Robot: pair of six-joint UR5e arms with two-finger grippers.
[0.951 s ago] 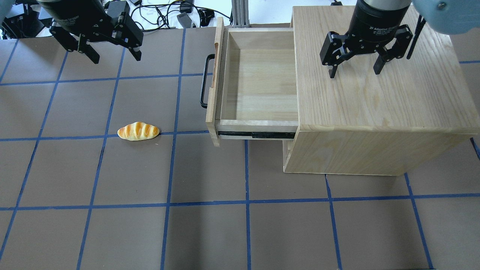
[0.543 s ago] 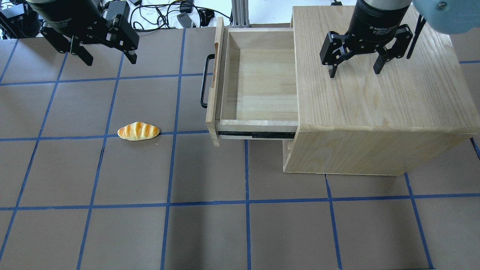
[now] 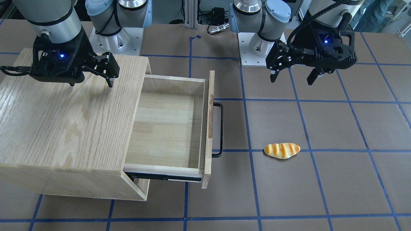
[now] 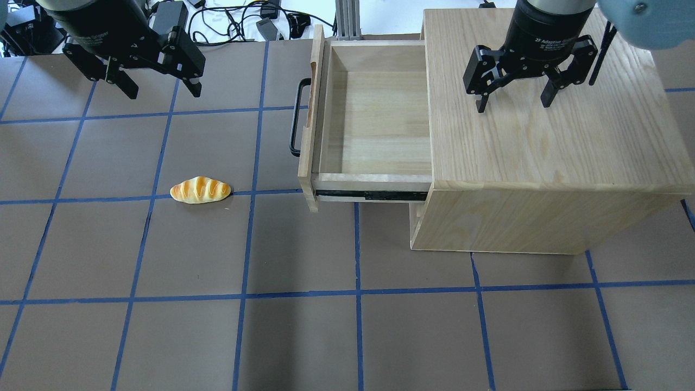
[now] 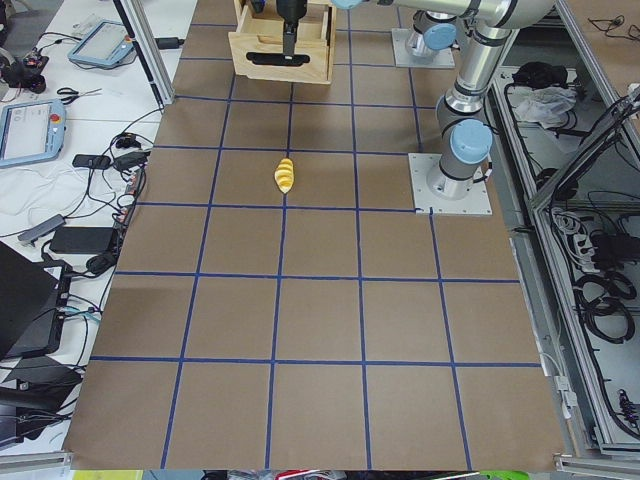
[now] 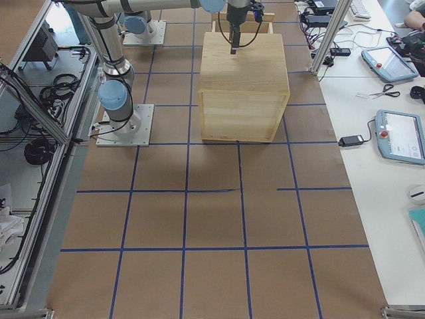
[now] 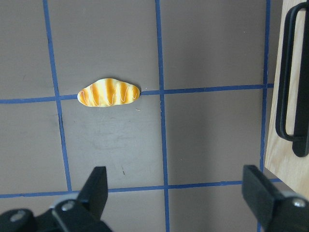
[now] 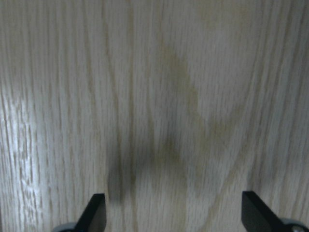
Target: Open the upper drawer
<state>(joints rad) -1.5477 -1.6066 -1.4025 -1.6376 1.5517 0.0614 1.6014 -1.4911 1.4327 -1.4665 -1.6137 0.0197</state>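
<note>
The upper drawer (image 4: 374, 119) of pale wood is pulled far out of the oak-grain cabinet (image 4: 543, 146) and is empty inside. Its front panel (image 4: 310, 119) carries a black bar handle (image 4: 294, 117), also seen in the front view (image 3: 220, 128) and the left wrist view (image 7: 289, 72). My left gripper (image 4: 164, 92) is open and empty, hovering over the table well to the left of the handle; it also shows in the front view (image 3: 291, 81). My right gripper (image 4: 513, 106) is open and empty just above the cabinet top (image 8: 159, 96).
A toy bread roll (image 4: 200, 190) lies on the brown table with its blue tape grid, left of the drawer front; it also shows in the left wrist view (image 7: 109, 93). Cables and devices lie beyond the table's far edge (image 4: 244, 16).
My left gripper has shifted slightly towards me over the table. The drawer, the bread roll and my right gripper have not moved.
</note>
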